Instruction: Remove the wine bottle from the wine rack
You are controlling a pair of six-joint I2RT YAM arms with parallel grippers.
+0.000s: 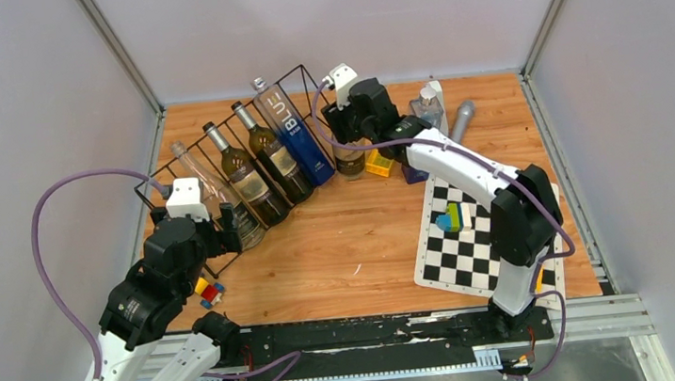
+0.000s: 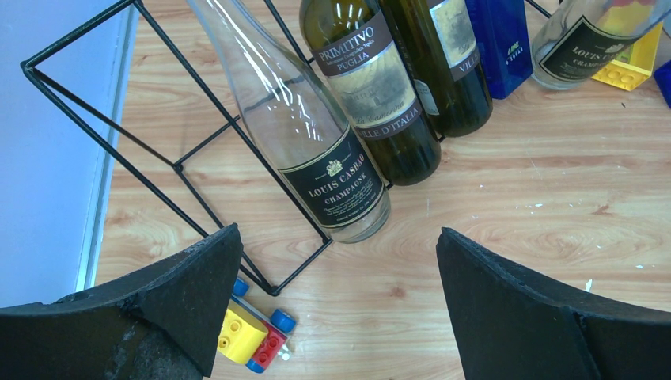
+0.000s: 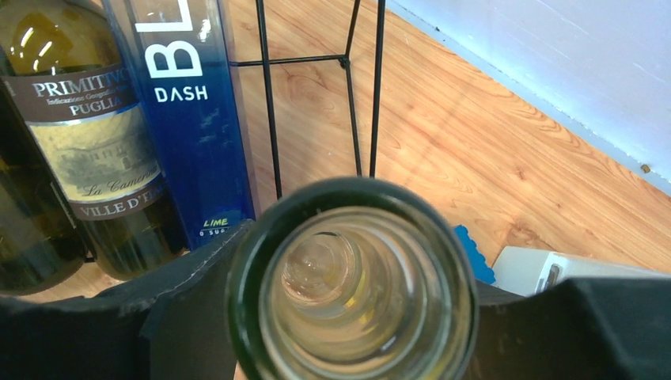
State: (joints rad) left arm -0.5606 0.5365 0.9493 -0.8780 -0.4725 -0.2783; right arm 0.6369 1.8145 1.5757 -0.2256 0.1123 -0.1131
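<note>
Closest to the lens, the left gripper [image 2: 338, 231] hangs with its two black fingers spread wide and empty above the left end of the long black thin-wire wine rack [image 2: 178, 167]. It is over a clear glass champagne bottle [image 2: 316, 142] that lies tilted in a slot near that end. Further right along the rack lean two dark green wine bottles [image 2: 380, 87] and a tall blue square bottle [image 1: 294, 129]. At the rack's right end, the right gripper [image 3: 352, 289] is clamped on the neck of an upright clear wine bottle with a black label [image 2: 584, 38]. I cannot tell whether its base has fully cleared the end wires. The step in hand looks like drawing this bottle away. That calls for a firm clamp, since glass is slick, and for holding the bottle vertical. The pull should go away from the end wires and the blue bottle, stopping short of the yellow toy brick [image 2: 629, 67] just beside its base.
</note>
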